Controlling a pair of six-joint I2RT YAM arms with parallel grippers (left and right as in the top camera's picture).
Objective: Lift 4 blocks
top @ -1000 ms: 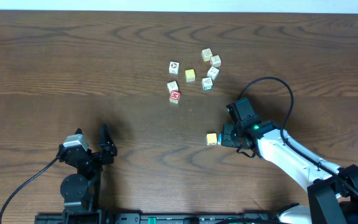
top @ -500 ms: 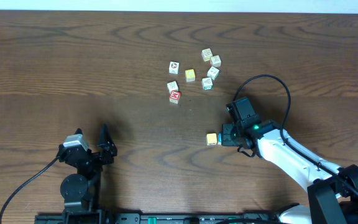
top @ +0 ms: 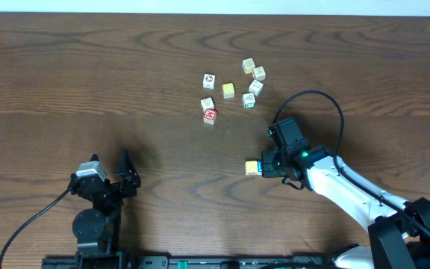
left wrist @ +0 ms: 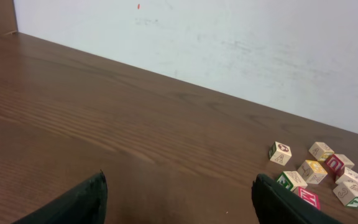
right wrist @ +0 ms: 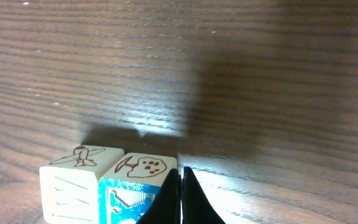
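R arm reaches in low from near-right corner, white links stretched toward table [top: 88,75] centre, black cable [top: 327,97] looped over it. R gripper [right wrist: 180,190] has tips pressed tight together, nothing betw. them, set against right edge of blue-faced cube [right wrist: 132,186]. Yellow-orange cube [top: 253,167] touches that cube's left side. L arm is folded up at near-left. L gripper [left wrist: 179,186] is spread wide, holding nothing, aimed at far side.

Cubes are small wood, square-edged, w/ printed faces & line drawings. Table is dark brown wood-grain. Red-faced cube [top: 210,115] & whitish cube [top: 207,104] touch, far-left of R gripper, well apart from it. Paler yellow cube [top: 228,90] & other cubes [top: 256,87] are scattered just beyond.
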